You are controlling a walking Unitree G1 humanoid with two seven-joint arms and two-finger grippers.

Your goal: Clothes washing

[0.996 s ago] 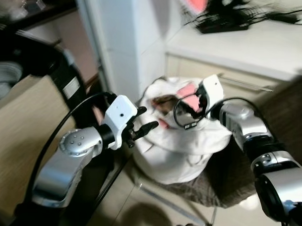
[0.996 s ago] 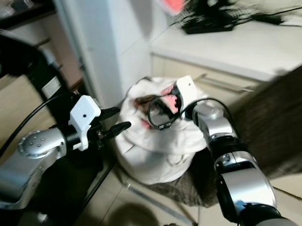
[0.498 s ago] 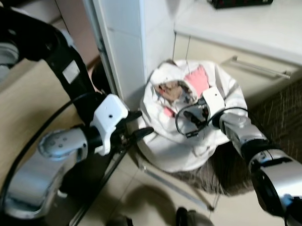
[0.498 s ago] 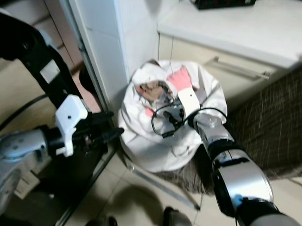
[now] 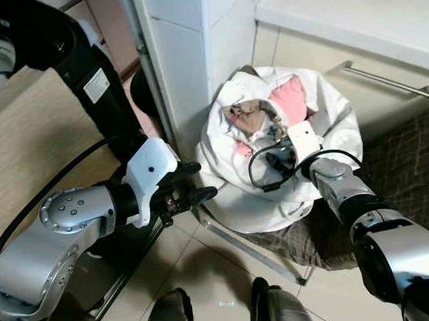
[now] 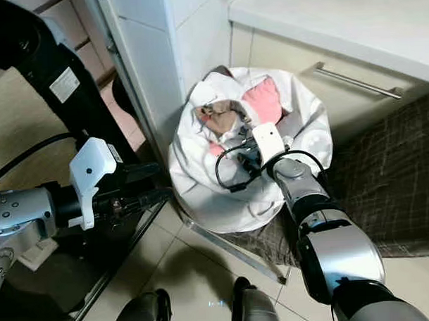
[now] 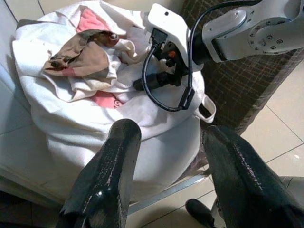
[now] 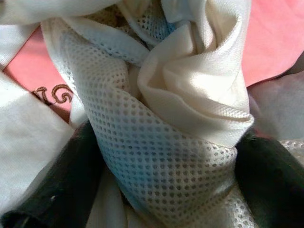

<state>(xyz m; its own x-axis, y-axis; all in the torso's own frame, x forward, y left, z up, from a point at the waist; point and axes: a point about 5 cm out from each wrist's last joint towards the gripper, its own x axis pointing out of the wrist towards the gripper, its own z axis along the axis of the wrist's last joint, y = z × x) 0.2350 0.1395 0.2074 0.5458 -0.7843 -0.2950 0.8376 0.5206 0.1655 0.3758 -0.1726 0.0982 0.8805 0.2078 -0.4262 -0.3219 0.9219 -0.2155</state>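
Observation:
A white laundry bag [image 5: 272, 201] stands open on the floor against a white pillar. Pink cloth [image 5: 290, 98], a brown garment [image 5: 248, 117] and white cloth lie in its mouth. My right gripper [image 5: 274, 162] is pushed into the top of the pile. In the right wrist view its fingers [image 8: 52, 190] stand apart on both sides of a bunched white mesh cloth [image 8: 156, 142]. My left gripper [image 5: 201, 179] hangs open beside the bag's left flank, apart from it, with nothing between its fingers [image 7: 118, 156].
The white pillar [image 5: 190, 56] rises behind the bag, with a cabinet and its metal handle [image 5: 388, 80] to the right. A black upright frame [image 5: 91, 73] stands on the left. A brown checked fabric [image 5: 405, 161] and a metal bar [image 5: 253, 247] lie under the bag. My feet [image 5: 276, 310] rest on floor tiles.
The camera has tilted down, so the whole scene has shifted. My right gripper has gone from above the bag's mouth down into the clothes. The left gripper stays beside the bag.

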